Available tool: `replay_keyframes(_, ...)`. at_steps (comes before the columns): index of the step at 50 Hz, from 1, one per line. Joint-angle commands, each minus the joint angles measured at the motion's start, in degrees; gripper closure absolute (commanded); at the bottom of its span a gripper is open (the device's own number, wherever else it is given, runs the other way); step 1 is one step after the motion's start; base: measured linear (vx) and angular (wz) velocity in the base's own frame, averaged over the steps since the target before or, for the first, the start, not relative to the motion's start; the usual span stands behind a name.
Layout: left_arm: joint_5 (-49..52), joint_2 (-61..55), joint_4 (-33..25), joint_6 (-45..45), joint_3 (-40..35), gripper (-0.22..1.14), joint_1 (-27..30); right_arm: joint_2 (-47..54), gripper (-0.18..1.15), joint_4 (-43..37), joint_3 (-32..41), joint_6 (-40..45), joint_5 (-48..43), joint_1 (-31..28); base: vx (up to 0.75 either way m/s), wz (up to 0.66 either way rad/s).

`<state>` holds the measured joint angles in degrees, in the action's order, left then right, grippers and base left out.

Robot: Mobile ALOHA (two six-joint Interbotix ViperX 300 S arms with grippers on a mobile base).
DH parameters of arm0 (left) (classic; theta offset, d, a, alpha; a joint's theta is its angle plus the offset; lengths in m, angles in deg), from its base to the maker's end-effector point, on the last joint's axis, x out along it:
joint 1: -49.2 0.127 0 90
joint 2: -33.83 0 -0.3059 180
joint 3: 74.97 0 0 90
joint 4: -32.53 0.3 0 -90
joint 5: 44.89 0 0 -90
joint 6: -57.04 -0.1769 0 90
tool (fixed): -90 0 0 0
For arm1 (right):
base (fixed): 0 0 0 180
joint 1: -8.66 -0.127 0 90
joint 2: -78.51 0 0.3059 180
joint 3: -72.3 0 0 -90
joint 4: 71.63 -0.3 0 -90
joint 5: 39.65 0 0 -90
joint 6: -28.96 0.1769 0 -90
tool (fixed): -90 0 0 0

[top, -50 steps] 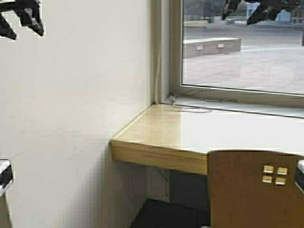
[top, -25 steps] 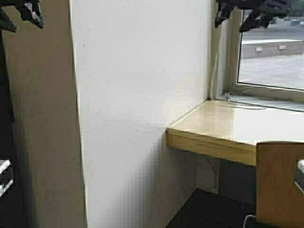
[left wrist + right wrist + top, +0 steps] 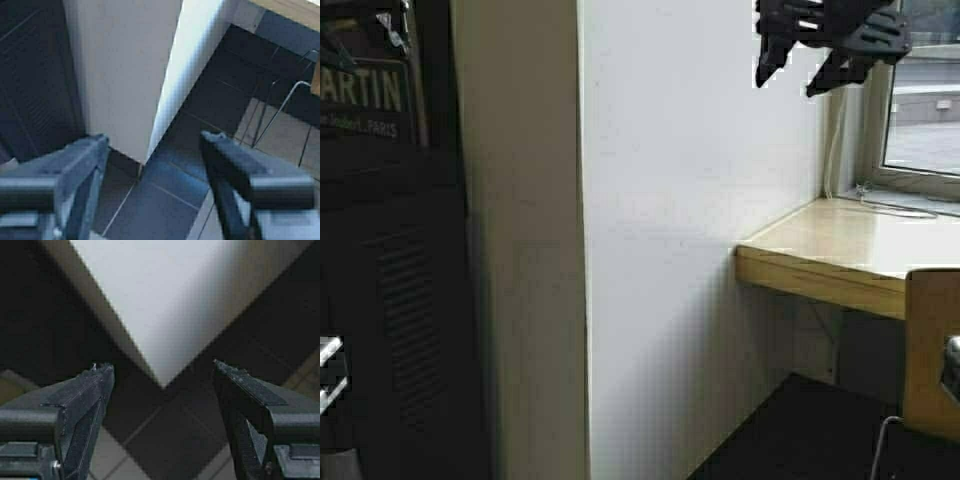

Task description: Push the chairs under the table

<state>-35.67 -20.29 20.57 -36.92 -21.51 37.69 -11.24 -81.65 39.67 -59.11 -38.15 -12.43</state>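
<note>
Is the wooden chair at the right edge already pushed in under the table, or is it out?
Cannot tell for certain. Only a strip of the chair shows at the frame edge; its back stands in front of the table edge, so it looks out.

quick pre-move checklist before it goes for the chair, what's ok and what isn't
1. Chair in view: not ok, only an edge shows at the high view's right border.
2. Robot facing the table: not ok, the white wall fills the centre.
3. Left hand open and empty: ok.
4. Right hand open and empty: ok.
5. Hands touching the chair: not ok, both are clear of it.
6. Space under the table free: cannot tell.
</note>
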Motion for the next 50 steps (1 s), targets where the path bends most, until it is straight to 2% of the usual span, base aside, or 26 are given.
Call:
replay_keyframes(1, 0.53, 0.09, -0.70, 0.09, -0.88, 0.02, 0.09, 1.85, 0.04, -0.26, 3.25, 0.09, -0.18, -0.35, -0.37, 0.20)
replay_keyframes(29, -0.26, -3.60, -1.49, -0.26, -1.76, 0.02, 0.09, 2.81, 0.04, 0.62, 4.22, -0.35, 1.49, 0.09, -0.33, 0.10)
replay_keyframes(50, -0.18, -2.55, -1.49, -0.53, -2.11, 0.02, 0.09, 2.20, 0.04, 0.88, 4.83, -0.26, 1.93, 0.53, -0.33, -0.02)
